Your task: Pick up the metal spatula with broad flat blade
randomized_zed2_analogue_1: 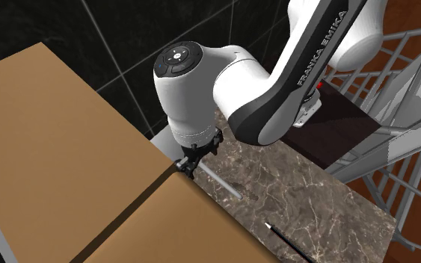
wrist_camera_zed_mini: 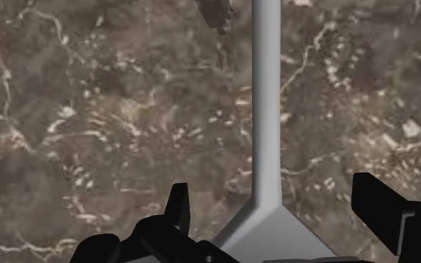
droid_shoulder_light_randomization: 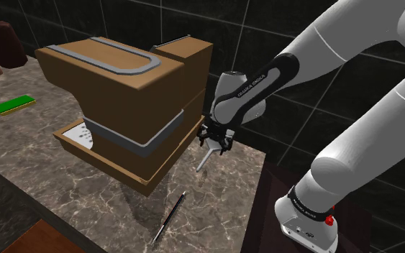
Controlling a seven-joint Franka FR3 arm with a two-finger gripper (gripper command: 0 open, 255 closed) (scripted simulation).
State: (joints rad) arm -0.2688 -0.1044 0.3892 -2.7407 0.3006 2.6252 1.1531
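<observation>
1. Shoulder view: a dark marble counter point(droid_shoulder_light_randomization: 64, 180) carries everything. I judge its hard, slick top would let a thin tool skate away if nudged.
2. A big brown box-shaped machine point(droid_shoulder_light_randomization: 129, 93) stands just beside the hand. I worry a descent off-line could knock its wall.
3. A white arm point(droid_shoulder_light_randomization: 352, 43) reaches over from the stand point(droid_shoulder_light_randomization: 265, 208) at that view's lower right.
4. The black gripper point(wrist_camera_zed_mini: 272, 190) hangs low over the counter, its fingers point(wrist_camera_zed_mini: 177, 213) spread wide and grasping nothing.
5. The grey spatula point(wrist_camera_zed_mini: 266, 97) lies flat on the counter, just beside the machine. Its blade sits between the spread fingers, with the handle running away from the hand. Neither finger touches it. The blade looks wide and thin, so I fear closing there may catch only its edges, tip it or squirt it out.
6. A thin black pen point(droid_shoulder_light_randomization: 168, 218) lies well apart from the spatula, nearer the camera. I see little hazard from it.
</observation>
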